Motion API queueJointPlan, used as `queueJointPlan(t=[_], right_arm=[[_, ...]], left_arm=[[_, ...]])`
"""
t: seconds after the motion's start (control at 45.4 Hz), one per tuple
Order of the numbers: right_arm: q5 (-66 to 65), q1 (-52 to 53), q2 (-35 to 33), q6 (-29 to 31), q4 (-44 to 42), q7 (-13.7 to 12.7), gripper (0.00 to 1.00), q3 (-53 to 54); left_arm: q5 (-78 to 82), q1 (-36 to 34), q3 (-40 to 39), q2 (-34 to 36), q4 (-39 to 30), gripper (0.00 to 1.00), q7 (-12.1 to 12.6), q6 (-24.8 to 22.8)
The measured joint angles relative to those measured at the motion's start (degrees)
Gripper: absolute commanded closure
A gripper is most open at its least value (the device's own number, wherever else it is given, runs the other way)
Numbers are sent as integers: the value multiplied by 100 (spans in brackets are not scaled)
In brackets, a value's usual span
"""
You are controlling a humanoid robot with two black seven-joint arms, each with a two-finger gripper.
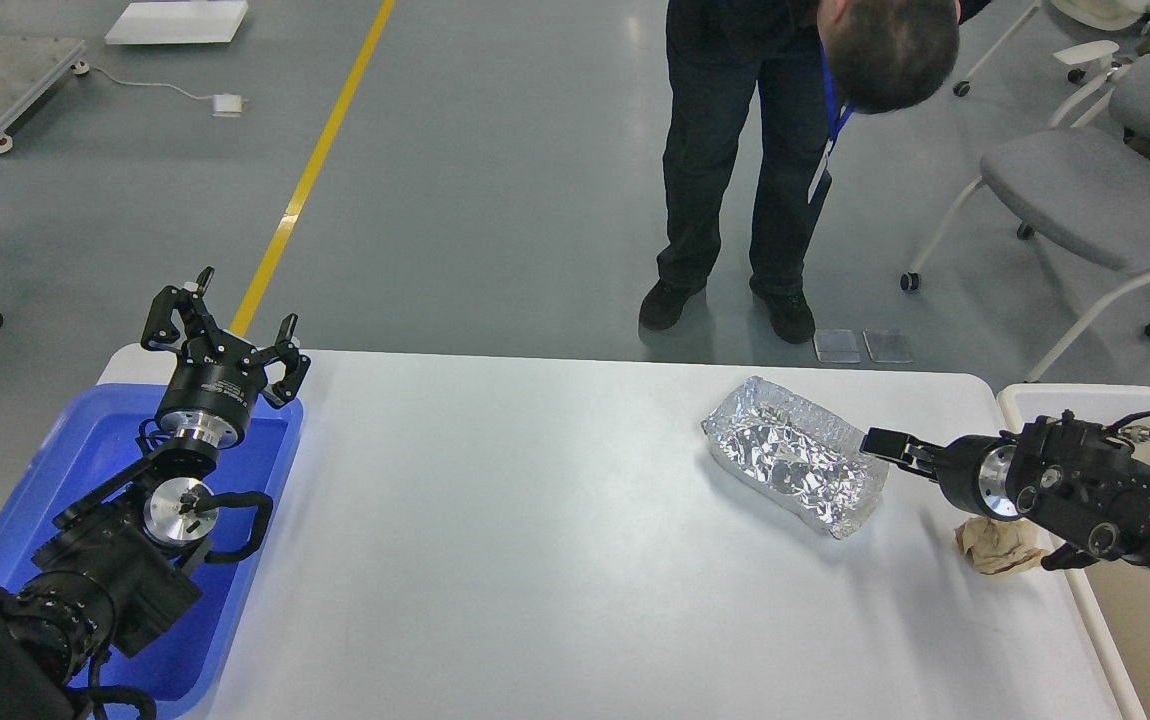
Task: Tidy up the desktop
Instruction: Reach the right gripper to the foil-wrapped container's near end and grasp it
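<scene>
Crinkled silver foil forms a shallow rectangular tray (pixel 797 455) lying on the large white rectangular table (pixel 535 540) toward its far right corner. The right gripper (pixel 885 443) reaches in from the table's right edge, its dark fingers level with the foil tray's right end and seemingly touching its rim; whether they are spread or clamped cannot be told. A crumpled brown paper wad (pixel 995 545) sits near the right edge, partly hidden under that arm. Just past the right edge stands a beige-white rectangular bin (pixel 1025 400). At the left edge lies a blue plastic tray (pixel 85 450); the left gripper (pixel 225 325) hovers above it, fingers spread and holding nothing. The step in hand appears to be taking hold of the foil tray. Next, the fingers likely must pinch its thin rim gently, then carry it aside.
</scene>
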Motion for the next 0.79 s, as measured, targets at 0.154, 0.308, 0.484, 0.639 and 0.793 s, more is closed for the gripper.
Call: queueJointPlan(t=[0.154, 0.308, 0.484, 0.639, 0.793], right_arm=[[-5, -150, 265, -167, -234, -6, 1, 35], [-6, -256, 434, -274, -400, -8, 3, 122], [-24, -325, 519, -333, -504, -12, 15, 200], [-31, -398, 558, -352, -546, -3, 16, 219], [-34, -454, 577, -359, -572, 9, 19, 215]], left_arm=[[0, 0, 0, 0, 0, 0, 0, 1], [0, 0, 0, 0, 0, 0, 0, 2], [0, 0, 0, 0, 0, 0, 0, 2], [0, 0, 0, 0, 0, 0, 0, 2], [0, 0, 0, 0, 0, 0, 0, 2]])
